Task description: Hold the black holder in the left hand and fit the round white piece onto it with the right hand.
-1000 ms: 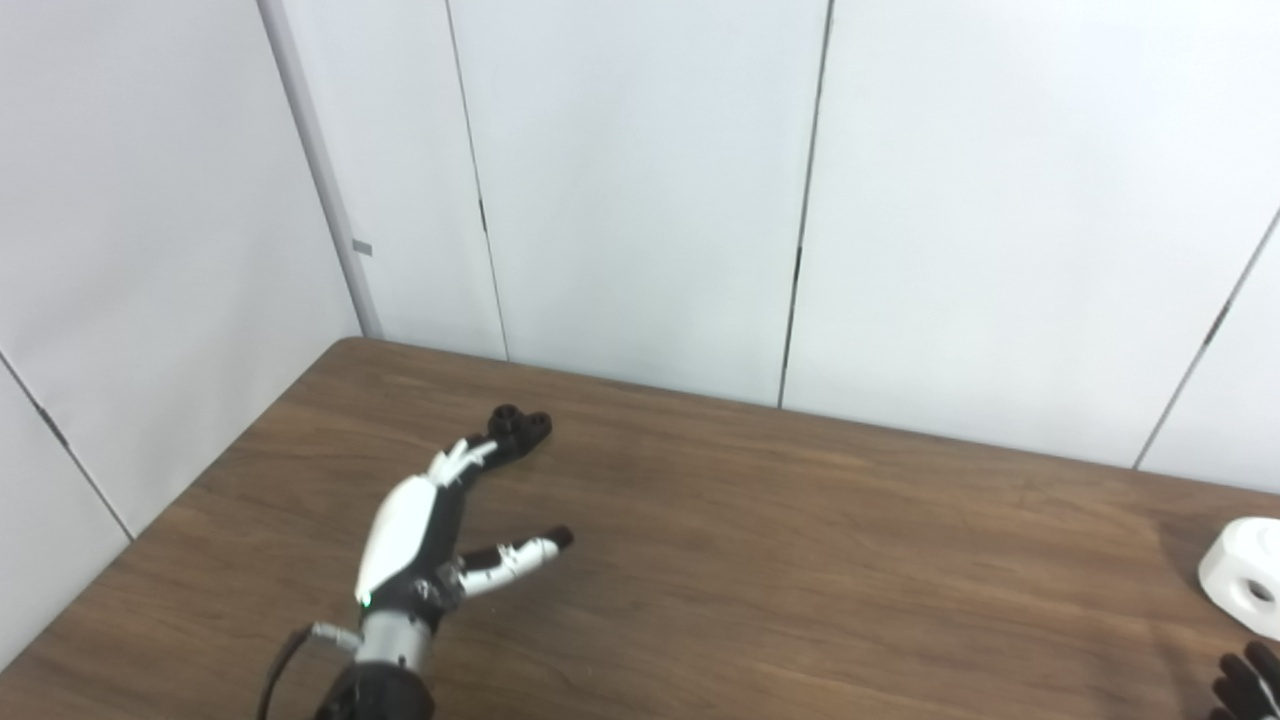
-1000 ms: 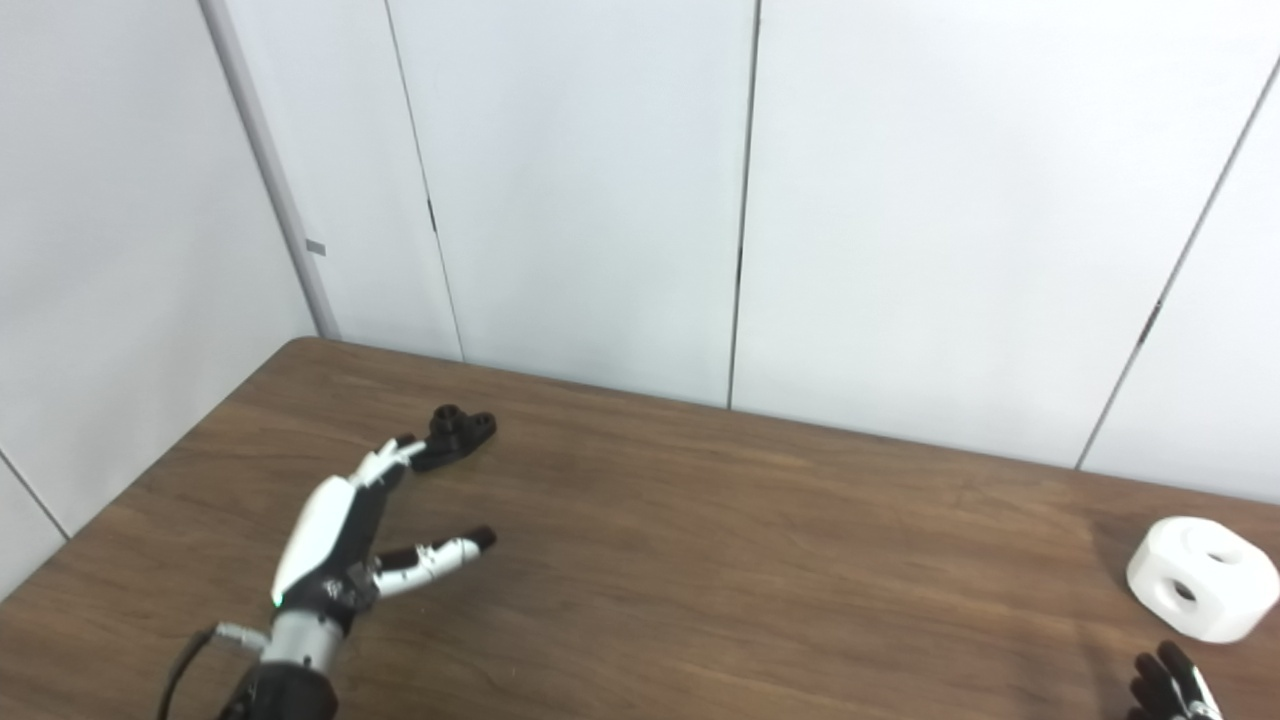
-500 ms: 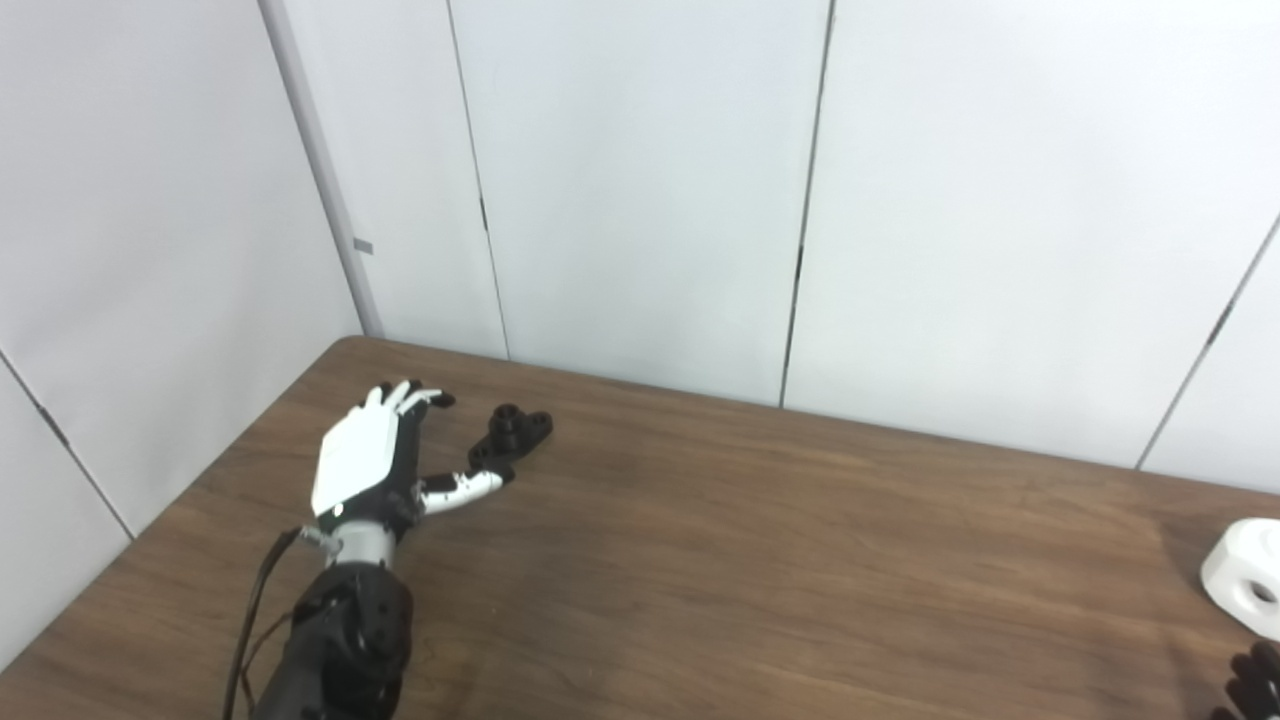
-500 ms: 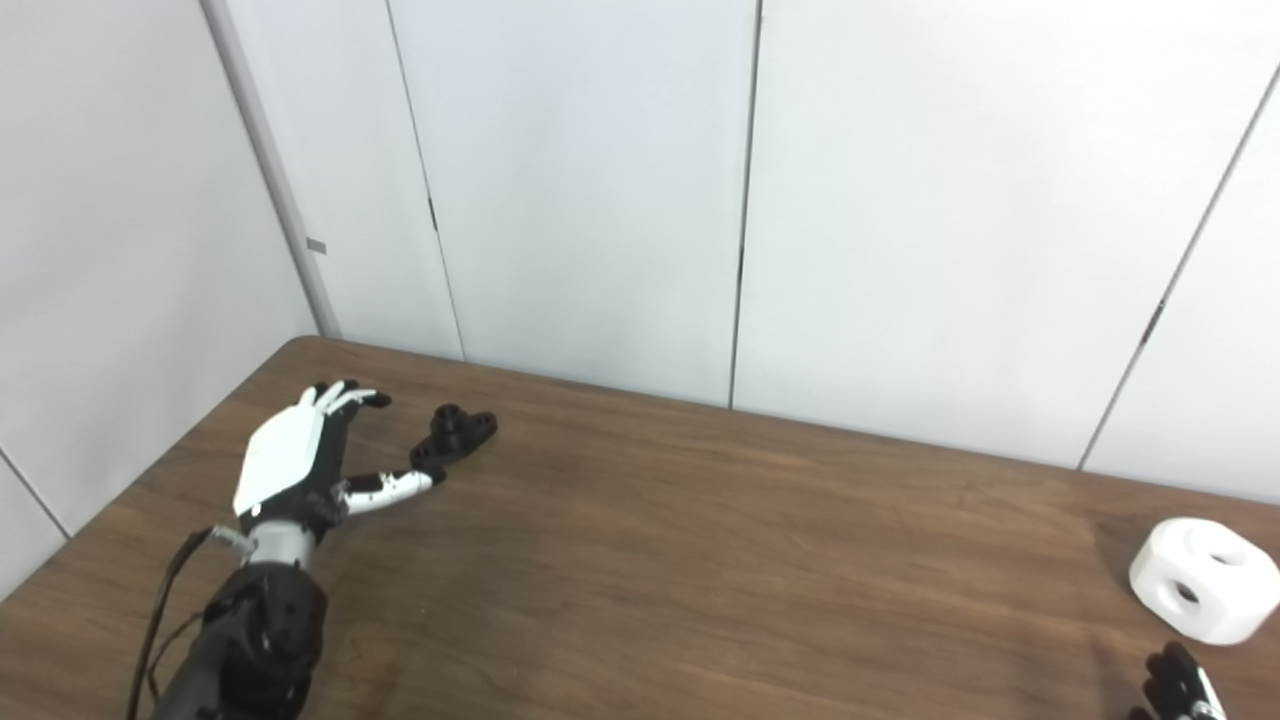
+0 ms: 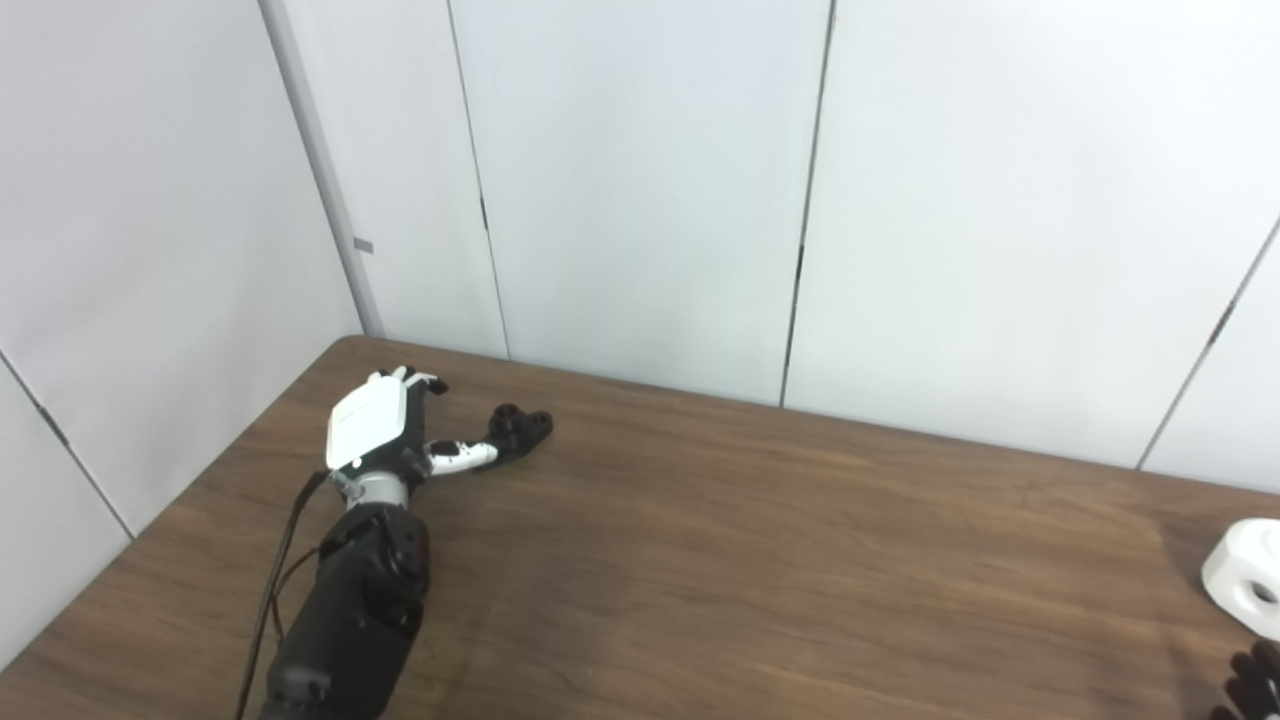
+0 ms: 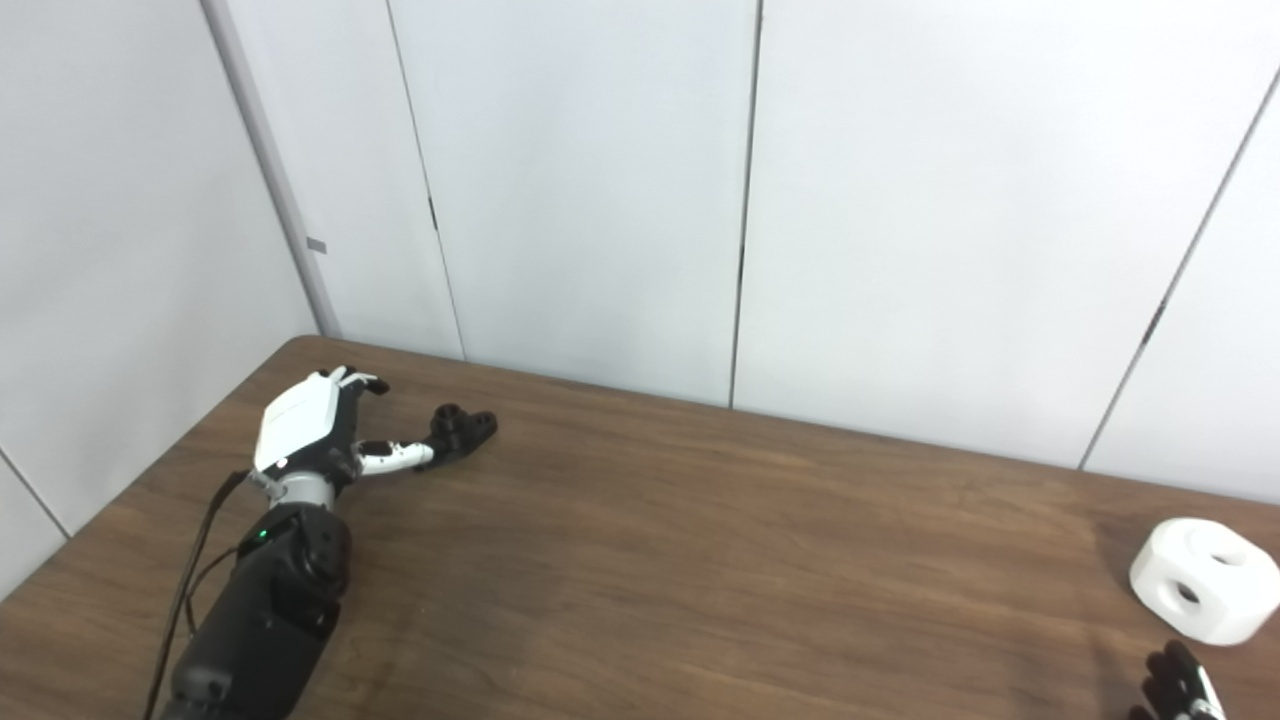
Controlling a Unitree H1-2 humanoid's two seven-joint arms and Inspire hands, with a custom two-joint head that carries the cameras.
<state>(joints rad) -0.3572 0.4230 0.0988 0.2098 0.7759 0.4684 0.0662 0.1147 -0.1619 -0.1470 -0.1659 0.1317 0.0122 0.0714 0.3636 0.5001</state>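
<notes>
The small black holder (image 5: 518,432) lies on the brown table (image 5: 760,560) near its far left corner. My left hand (image 5: 385,430) is just left of it, open, back up, fingers spread; its thumb reaches right and meets the holder's near end. The round white piece (image 6: 1203,578), with holes in its sides, sits at the table's right edge. Only the dark fingertips of my right hand (image 6: 1175,688) show at the bottom right corner, just in front of the white piece and apart from it.
White wall panels (image 5: 640,190) stand right behind the table's far edge and along its left side. The left forearm (image 5: 350,610) lies over the table's left part.
My left hand moved away from me and to the left, from in front of the holder to beside it, thumb now at the holder. The right fingertips stayed put.
</notes>
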